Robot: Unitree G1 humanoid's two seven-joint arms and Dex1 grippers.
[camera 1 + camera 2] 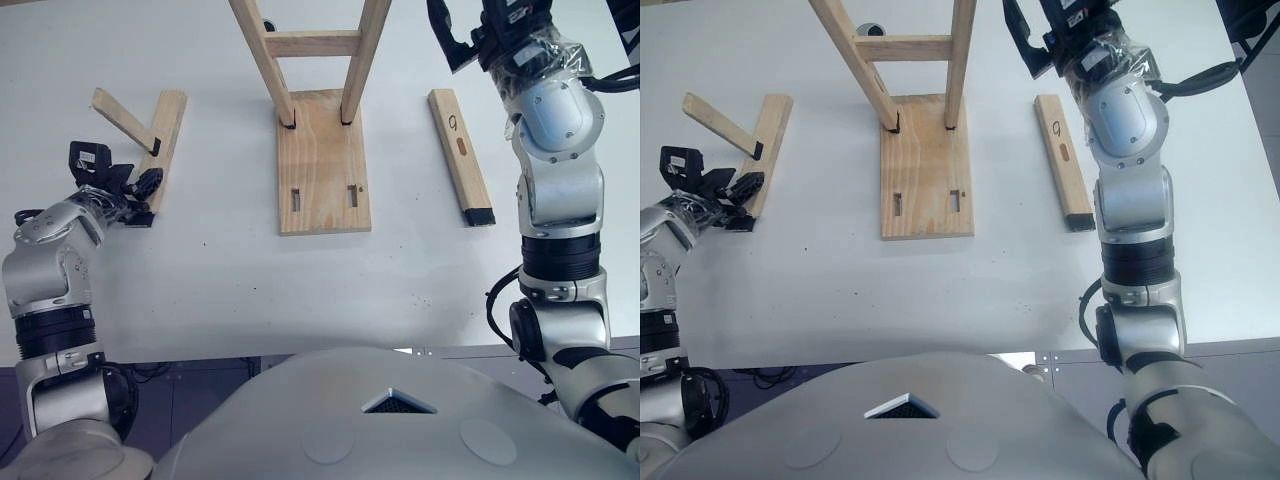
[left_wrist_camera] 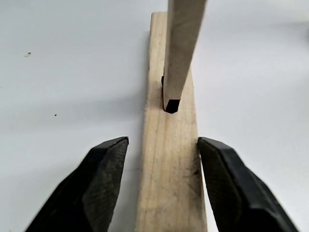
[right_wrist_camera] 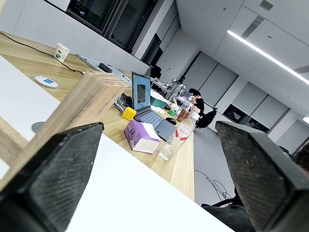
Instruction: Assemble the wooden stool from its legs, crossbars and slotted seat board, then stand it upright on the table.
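Observation:
The slotted seat board [image 1: 323, 170] lies flat mid-table. Two legs [image 1: 262, 50] joined by a crossbar [image 1: 312, 43] stand in its far slots; its two near slots [image 1: 296, 198] are empty. At the left lies a leg [image 1: 168, 130] with a crossbar [image 1: 122, 120] stuck in it. My left gripper [image 1: 125, 182] is open at that leg's near end, its fingers [image 2: 104, 183] either side of the leg [image 2: 169, 193]. A loose leg [image 1: 460, 155] lies at the right. My right gripper [image 1: 455, 40] hangs open beside the standing right-hand leg [image 3: 82, 104].
The white table [image 1: 200, 290] has bare room in front of the seat board, up to its near edge. A small round grommet [image 1: 872, 30] sits at the far side. Desks with a laptop [image 3: 145, 104] and bottle lie beyond the table.

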